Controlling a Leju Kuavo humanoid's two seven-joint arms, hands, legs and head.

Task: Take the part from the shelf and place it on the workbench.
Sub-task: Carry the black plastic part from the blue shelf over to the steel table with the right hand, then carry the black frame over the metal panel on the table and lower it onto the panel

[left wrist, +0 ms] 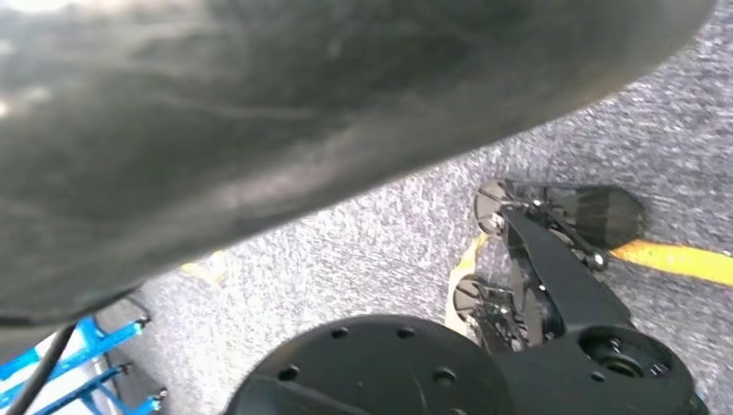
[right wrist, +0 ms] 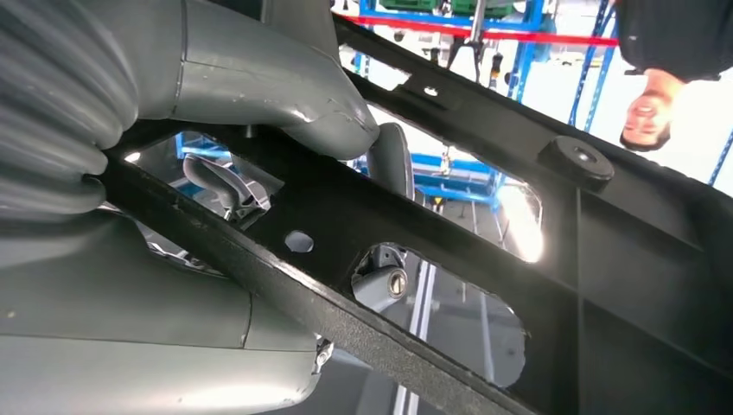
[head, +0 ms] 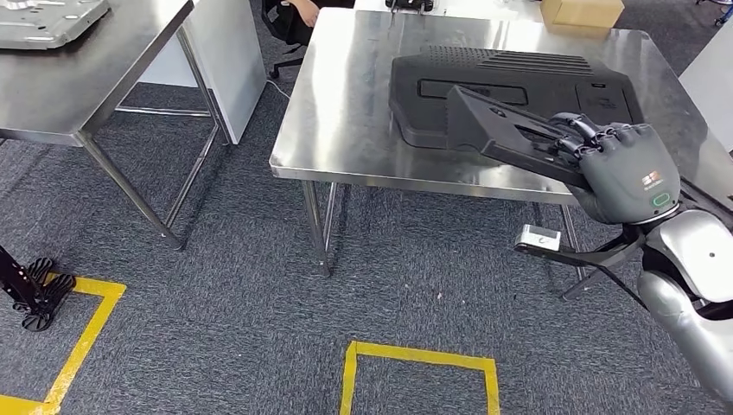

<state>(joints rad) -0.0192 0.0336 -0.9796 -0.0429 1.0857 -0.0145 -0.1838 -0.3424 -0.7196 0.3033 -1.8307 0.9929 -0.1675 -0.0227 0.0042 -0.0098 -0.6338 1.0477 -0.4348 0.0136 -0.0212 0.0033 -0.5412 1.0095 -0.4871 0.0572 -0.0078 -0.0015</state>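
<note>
over steel bench (head: 346,130), flat black part (head: 510,86) held by one edge in right robot hand (head: 627,169), fingers clamped on frame; far end in the air above bench top, near edge tilted up. risk judged: part dropped or slid off if released early.

A part (head: 484,121) is held by the right hand (head: 624,169) over the near edge of the bench (head: 346,112), before a larger panel (head: 519,82) lying on it; a box (head: 581,11) sits far behind.
</note>
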